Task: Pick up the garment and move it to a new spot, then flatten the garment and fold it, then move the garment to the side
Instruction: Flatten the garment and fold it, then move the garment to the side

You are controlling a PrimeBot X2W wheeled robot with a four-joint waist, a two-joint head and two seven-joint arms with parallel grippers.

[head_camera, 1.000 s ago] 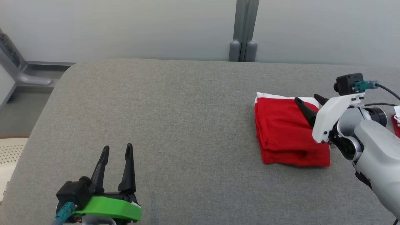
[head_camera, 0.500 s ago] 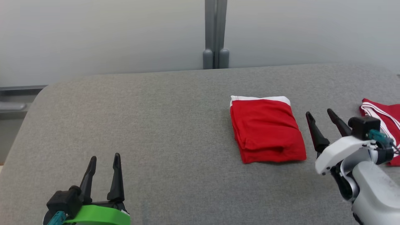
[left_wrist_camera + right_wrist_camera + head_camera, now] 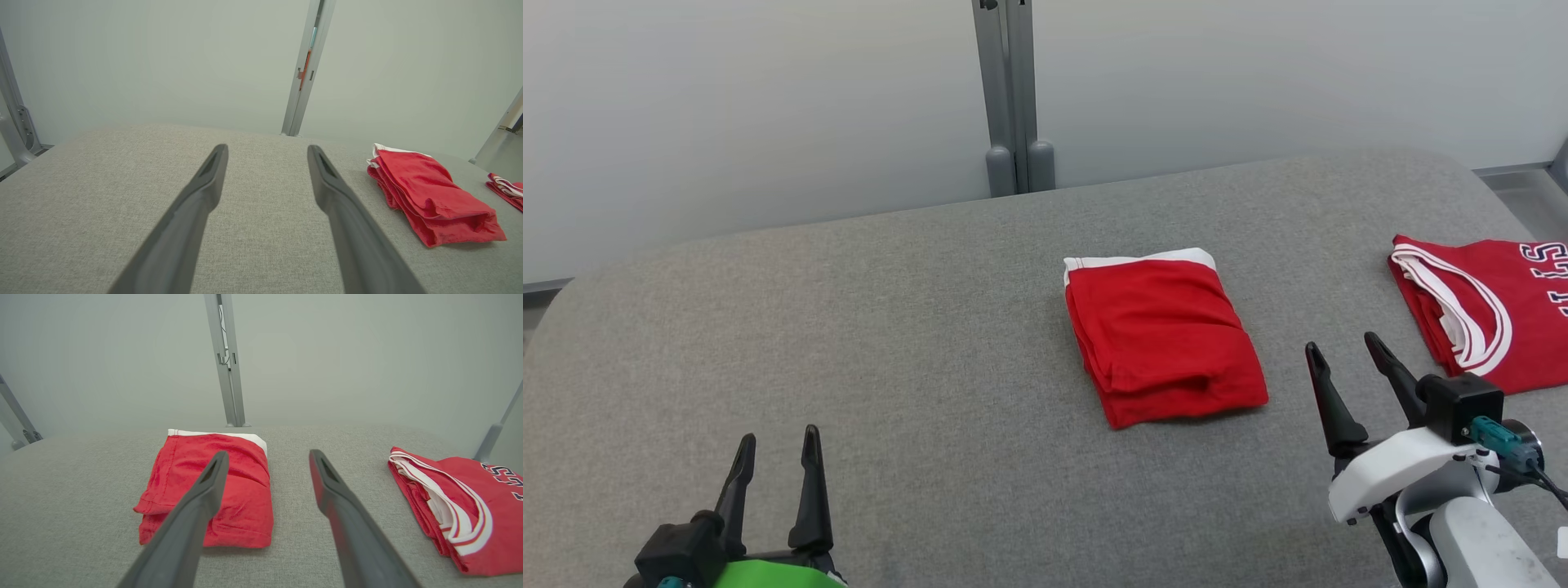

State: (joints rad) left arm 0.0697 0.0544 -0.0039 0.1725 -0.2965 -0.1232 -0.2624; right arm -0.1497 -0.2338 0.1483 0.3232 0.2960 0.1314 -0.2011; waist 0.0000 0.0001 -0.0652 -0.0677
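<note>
The garment (image 3: 1164, 335) is a red cloth with a white band along its far edge, folded into a compact rectangle on the grey padded table (image 3: 890, 327). It also lies at the right in the left wrist view (image 3: 433, 200) and left of centre in the right wrist view (image 3: 212, 490). My right gripper (image 3: 1343, 355) stands open, empty, just right of and nearer than the garment, apart from it. My left gripper (image 3: 776, 445) is open and empty at the near left, far from the cloth. Both pairs of fingers (image 3: 204, 192) (image 3: 331, 486) hover over bare table.
A second red garment (image 3: 1486, 310) with white trim and lettering lies folded at the table's right end, also in the right wrist view (image 3: 461, 502). A grey post (image 3: 1010, 90) stands behind the table against a pale wall.
The head camera has swung right, bringing the second red garment into view. My right gripper has drawn back off the folded garment toward me and now stands beside it, open.
</note>
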